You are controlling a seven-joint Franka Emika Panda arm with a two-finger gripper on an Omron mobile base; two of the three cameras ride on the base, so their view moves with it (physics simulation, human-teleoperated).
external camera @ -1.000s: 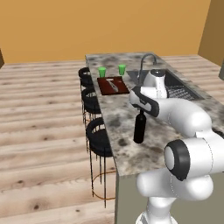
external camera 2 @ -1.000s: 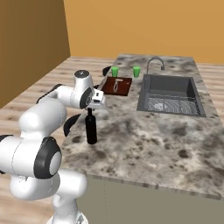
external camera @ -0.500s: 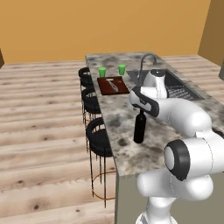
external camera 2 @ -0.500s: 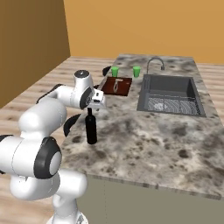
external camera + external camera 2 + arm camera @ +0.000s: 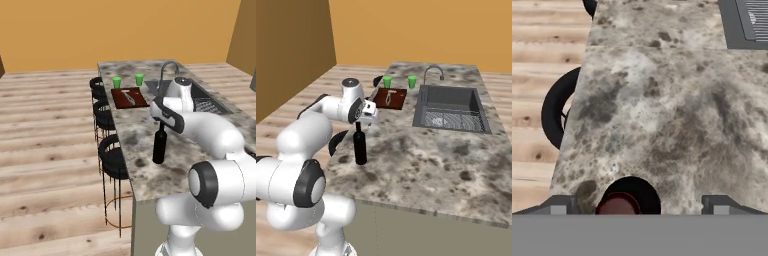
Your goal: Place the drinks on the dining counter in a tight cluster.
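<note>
My claw [image 5: 637,207] hangs with fingers [image 5: 560,205] spread apart over the upright wine bottle [image 5: 159,146] on the counter [image 5: 137,132] near the stools [image 5: 114,160]; rigid, smooth, tall and likely tippy, it is best gripped at the neck.

Two green cups [image 5: 116,82] [image 5: 139,79] stood beyond the end effector, side by side but apart, near the far end of the bench. Just nearer than the cups lay a dark red cutting board [image 5: 129,97] with a small pale utensil [image 5: 129,96] on it; what kind could not be told. To the end effector's right sat an inset sink [image 5: 451,105] with a grille [image 5: 448,121] at its near end and a curved faucet [image 5: 433,73] at its far edge. To its left, three black round stools [image 5: 113,161] lined the bench's side over a pale wood-plank floor [image 5: 45,145]. An orange wall [image 5: 115,30] closed the background.
</note>
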